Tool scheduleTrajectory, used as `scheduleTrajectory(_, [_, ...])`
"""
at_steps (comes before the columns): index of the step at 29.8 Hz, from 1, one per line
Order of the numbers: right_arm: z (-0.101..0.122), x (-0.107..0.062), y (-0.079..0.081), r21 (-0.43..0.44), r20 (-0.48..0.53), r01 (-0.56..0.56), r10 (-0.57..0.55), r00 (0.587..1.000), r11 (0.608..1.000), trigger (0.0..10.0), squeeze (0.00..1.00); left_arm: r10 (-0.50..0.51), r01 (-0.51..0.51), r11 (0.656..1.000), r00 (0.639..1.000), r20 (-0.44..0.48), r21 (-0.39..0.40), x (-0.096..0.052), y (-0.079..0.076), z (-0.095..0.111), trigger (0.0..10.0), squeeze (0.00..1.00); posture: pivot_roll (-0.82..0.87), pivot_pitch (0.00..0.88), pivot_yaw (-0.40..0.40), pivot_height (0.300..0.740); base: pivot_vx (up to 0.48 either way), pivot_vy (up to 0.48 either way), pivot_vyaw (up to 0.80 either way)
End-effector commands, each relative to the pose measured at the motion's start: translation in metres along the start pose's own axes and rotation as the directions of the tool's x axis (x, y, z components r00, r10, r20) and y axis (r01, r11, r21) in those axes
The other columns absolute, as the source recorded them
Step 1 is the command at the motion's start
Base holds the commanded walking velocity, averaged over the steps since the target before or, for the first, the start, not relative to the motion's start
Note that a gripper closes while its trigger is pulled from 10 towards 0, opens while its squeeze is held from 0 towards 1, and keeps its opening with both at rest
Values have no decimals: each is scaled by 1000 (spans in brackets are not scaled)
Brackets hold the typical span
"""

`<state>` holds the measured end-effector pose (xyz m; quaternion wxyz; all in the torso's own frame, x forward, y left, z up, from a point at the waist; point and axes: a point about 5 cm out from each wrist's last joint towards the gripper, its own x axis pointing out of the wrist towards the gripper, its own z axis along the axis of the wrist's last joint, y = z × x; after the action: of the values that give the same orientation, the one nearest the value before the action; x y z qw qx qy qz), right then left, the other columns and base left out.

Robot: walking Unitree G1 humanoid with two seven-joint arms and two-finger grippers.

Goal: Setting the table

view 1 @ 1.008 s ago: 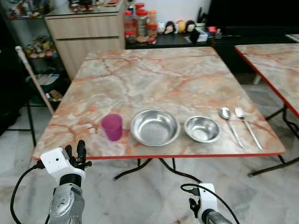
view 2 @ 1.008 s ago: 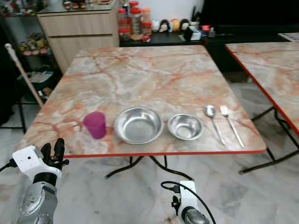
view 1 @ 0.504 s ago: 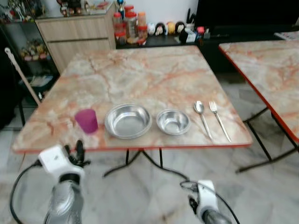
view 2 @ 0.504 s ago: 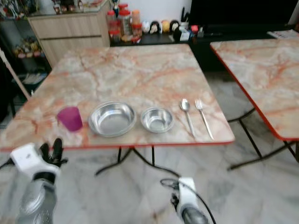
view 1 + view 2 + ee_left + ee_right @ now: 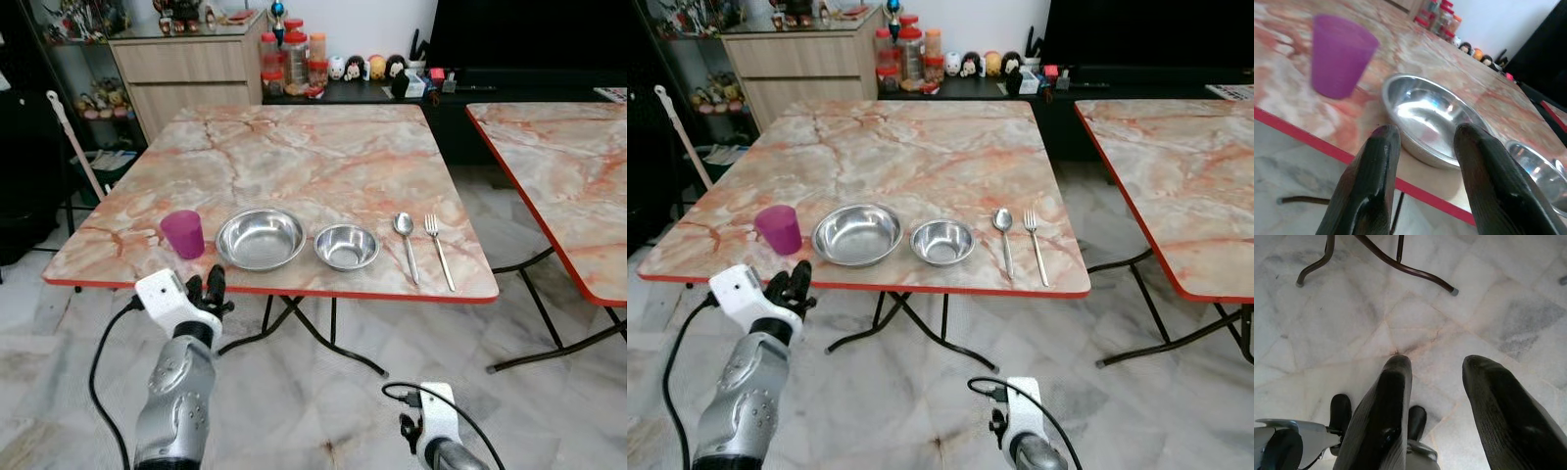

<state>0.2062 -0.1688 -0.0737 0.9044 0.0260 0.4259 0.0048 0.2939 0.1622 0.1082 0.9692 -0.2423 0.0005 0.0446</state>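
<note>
While both grippers' jaws stand spread and hold nothing, the left gripper point(image 5: 1422, 134) hovers before the larger steel bowl point(image 5: 1430, 117).

Pretty sure we're in a home dining area: two marble-look folding tables point(image 5: 323, 166) on a marble tile floor point(image 5: 323, 392), a wooden cabinet point(image 5: 191, 64) with jars point(image 5: 291, 54) next to it, little figurines point(image 5: 367, 67) on a dark sideboard, maybe a TV point(image 5: 529, 34) behind.

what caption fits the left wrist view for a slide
Open left hand poised at the table edge, facing purple cup and large steel bowl.
</note>
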Motion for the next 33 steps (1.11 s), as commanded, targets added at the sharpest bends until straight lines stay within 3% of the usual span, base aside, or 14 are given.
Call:
scheduleTrajectory(1, [5,1,-2,23,13,12,-12,1000,1000,10000,0,-7,7,1000,1000,-10,17,7,-4,-2,10000,0,122,0,17,740,0,0,0])
scheduleTrajectory(13, [0,-1,-9,16,-3,24,-24,1000,1000,10000,0,30,-30,999,1000,11,33,9,5,1,10000,0,122,0,10,740,102,0,0])
scheduleTrajectory(19, [4,0,-4,-62,9,3,-2,1000,998,10000,0,46,-47,999,999,26,28,9,10,2,10000,0,120,0,9,740,265,0,267])
scheduleTrajectory(23, [3,0,-3,-5,6,6,-6,1000,1000,10000,0,54,-55,998,998,32,29,8,13,3,10000,0,124,0,11,740,268,0,400])
scheduleTrajectory(33, [1,0,-2,-20,-3,2,-2,1000,1000,10000,0,48,-49,998,998,49,27,2,15,6,10000,0,129,0,14,740,213,0,0])
